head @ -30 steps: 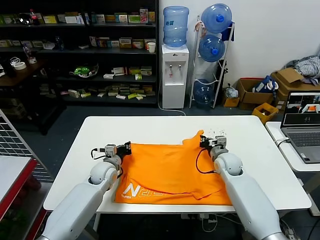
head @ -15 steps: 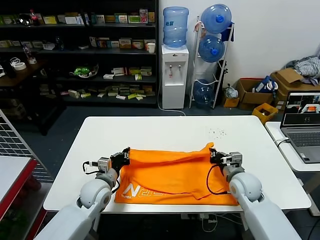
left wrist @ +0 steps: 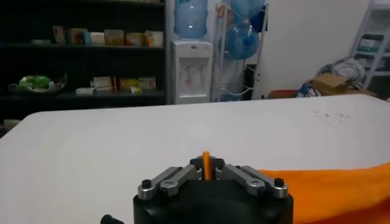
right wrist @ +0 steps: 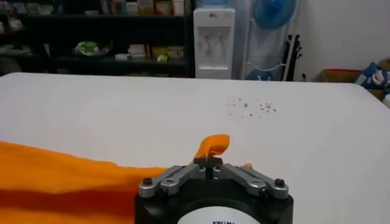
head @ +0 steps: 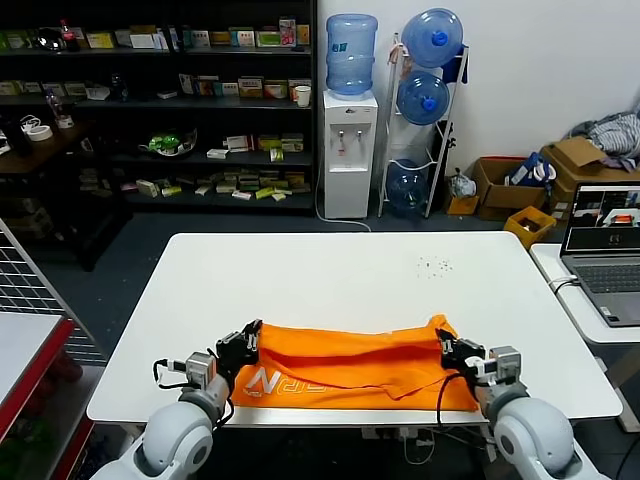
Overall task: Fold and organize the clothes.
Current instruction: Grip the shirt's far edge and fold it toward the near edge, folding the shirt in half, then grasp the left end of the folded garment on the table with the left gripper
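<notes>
— What were the grippers doing?
— The left gripper [head: 248, 338] was pinched on the orange T-shirt [head: 350, 362] at its left edge; the right gripper [head: 447, 350] was clamped on its right edge.
— And the shirt?
— Folded into a band along the white table [head: 330, 275]'s near edge, lettering [head: 262, 381] up.

Bare white table [head: 330, 270] beyond T-shirt [head: 350, 362], unobstructed

Grey rounded arms, black screw-studded end effectors, looping black cables.
</notes>
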`<state>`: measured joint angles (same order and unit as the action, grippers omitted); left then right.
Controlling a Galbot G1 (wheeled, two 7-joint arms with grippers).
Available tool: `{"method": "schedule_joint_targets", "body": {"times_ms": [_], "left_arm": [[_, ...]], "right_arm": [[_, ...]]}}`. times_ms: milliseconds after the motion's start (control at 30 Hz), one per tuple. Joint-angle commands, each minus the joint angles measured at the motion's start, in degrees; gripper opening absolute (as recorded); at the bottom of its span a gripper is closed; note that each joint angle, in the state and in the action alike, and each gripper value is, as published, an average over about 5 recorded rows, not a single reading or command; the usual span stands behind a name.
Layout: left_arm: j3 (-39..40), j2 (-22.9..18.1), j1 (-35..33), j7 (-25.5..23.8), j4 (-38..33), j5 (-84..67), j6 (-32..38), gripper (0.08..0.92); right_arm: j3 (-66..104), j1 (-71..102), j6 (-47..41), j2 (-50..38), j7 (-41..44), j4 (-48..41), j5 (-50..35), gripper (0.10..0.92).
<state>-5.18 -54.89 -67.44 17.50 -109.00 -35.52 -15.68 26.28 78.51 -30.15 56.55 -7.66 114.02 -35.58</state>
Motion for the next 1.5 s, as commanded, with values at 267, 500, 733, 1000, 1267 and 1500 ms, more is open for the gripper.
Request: {"method": "schedule_joint_targets", "body": {"times_ms": [267, 500, 733, 1000, 1267, 1500], "left_arm": [[-4.07, -1.20, -10.29, -1.06, -2.67, 5.05, 1.88, 0.461], [-5.62, -5.21, -11.06, -2.23, 2.86, 5.65, 4.74, 0.661], [-5.13, -7.48, -9.63, -2.32, 6.60, 4.73, 5.22, 0.812], [-3.65, -8.14, -8.73, -2.10, 8.72, 4.65, 5.18, 0.818], [-3.29, -8.54, -8.08, -1.37, 9.04, 4.76, 5.21, 0.620], [-3.45, -9.27, -8.30, -0.53, 8.85, 5.59, 6.21, 0.421]], "right_arm": [[7.43, 12.26, 3.30, 0.73, 6.27, 5.66, 3.56, 0.484], [8.33, 13.15, 3.93, 2.30, 6.21, 5.46, 4.36, 0.683], [8.26, 12.89, 3.83, 2.76, 5.83, 5.36, 4.48, 0.816], [8.46, 12.92, 3.89, 2.89, 5.63, 5.19, 4.50, 0.823], [8.62, 12.99, 3.96, 2.87, 5.60, 5.14, 4.45, 0.823], [8.54, 12.93, 4.16, 3.10, 5.58, 4.72, 4.47, 0.823]]}}
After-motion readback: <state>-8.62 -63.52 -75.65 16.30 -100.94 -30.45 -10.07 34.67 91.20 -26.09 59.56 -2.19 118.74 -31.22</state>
